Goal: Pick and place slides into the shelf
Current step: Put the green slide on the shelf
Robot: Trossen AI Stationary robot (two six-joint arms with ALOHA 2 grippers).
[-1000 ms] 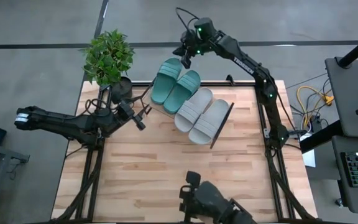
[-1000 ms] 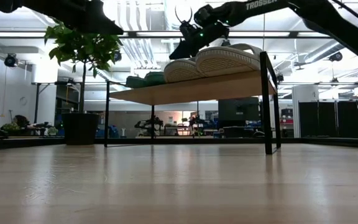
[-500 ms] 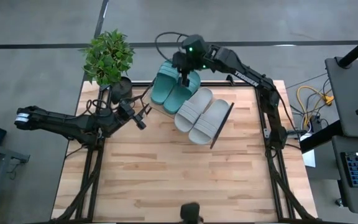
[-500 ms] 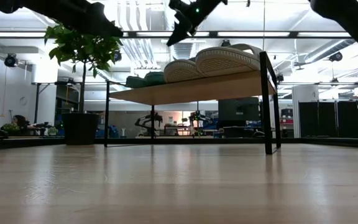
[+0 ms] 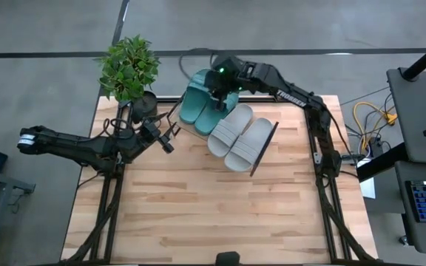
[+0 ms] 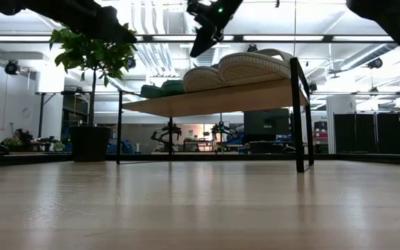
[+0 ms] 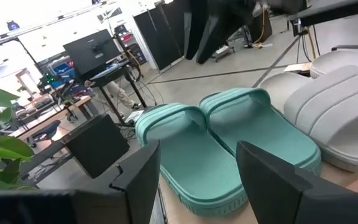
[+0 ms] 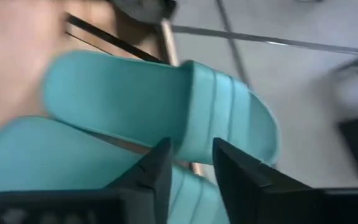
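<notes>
Wood table (image 5: 198, 207) (workshop room behind) carries shelf (image 5: 261, 151) with slides (image 5: 228, 122) at 12 o'clock, plant (image 5: 129, 68) at 10; right gripper (image 5: 219, 94) above teal pair, left gripper (image 5: 170, 140) near 9, both jaws released.

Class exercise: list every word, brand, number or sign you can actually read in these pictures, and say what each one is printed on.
"TROSSEN": white letters along the right arm, seen in the high view, small but just legible.
No print can be made out on the slides or the shelf.
Screens and equipment in the room behind show nothing readable.
</notes>
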